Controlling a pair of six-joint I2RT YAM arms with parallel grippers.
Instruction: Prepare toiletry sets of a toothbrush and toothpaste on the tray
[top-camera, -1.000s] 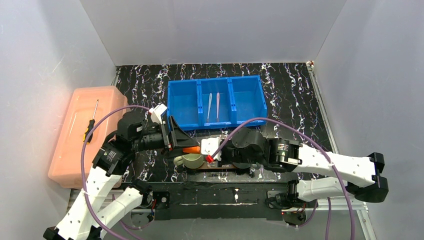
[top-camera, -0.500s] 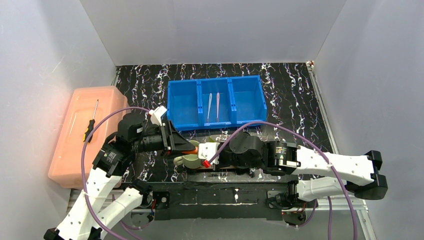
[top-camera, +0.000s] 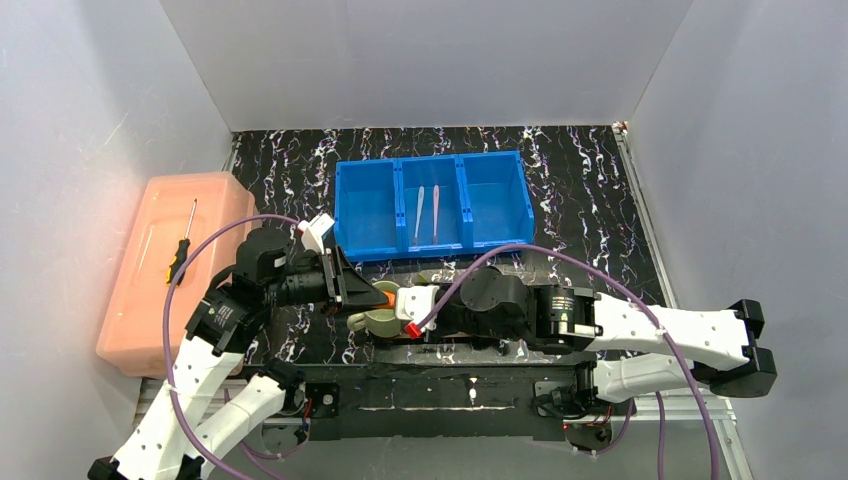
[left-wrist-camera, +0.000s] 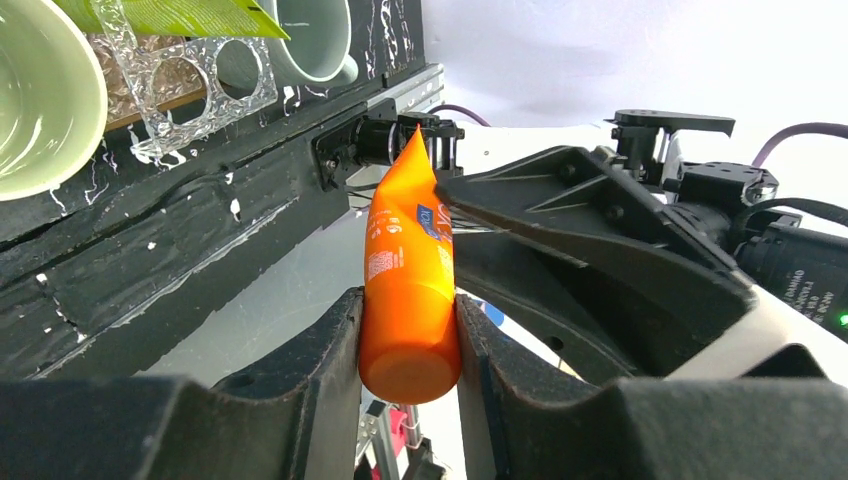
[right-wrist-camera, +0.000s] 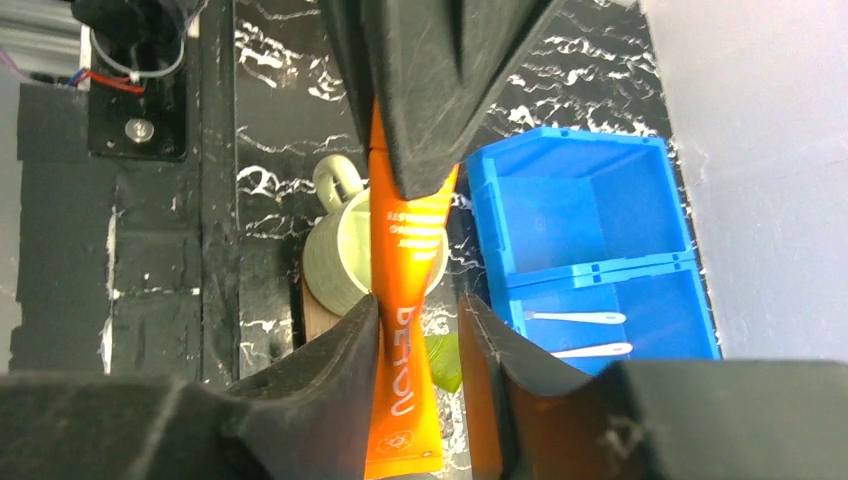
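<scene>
Status: mid hand-off of the orange tube (right-wrist-camera: 405, 400), in the air over the near edge of the tabletop, high above the green mug (right-wrist-camera: 335, 255).

- Left hand (left-wrist-camera: 408, 305): closed on the cap end of the orange tube, with both fingers pressed into its sides. Solid grip.
- Right hand (right-wrist-camera: 420, 320): fingers bracket the crimped end. One finger touches the tube and there's a thin gap at the other, so the jaws are slack and I read it as not gripping.
- Lime-green tube (left-wrist-camera: 190, 15): over by the clear plastic holder (left-wrist-camera: 180, 80) and the grey mug (left-wrist-camera: 310, 40). Can't tell whether it's seated in a holder hole or just lying across it.
- Both toothbrushes (top-camera: 418, 213) (top-camera: 436, 212): side by side in the middle compartment of the blue bin (top-camera: 430, 160), well apart from the tray.
- Tray (right-wrist-camera: 315, 322): mostly hidden under the arms, with only a brown sliver showing beside the green mug.

Progress, my read: early to middle. No complete brush-plus-paste set is visible on the tray. The lime tube is possibly placed, unconfirmed. The orange tube is in transit and not set down.

Left to do: right hand clears off, left hand places the orange tube on the tray, then both brushes come out of the bin and get paired with a tube each.

Risk: the tube hangs right over the mug, so a slip drops it inside.
</scene>
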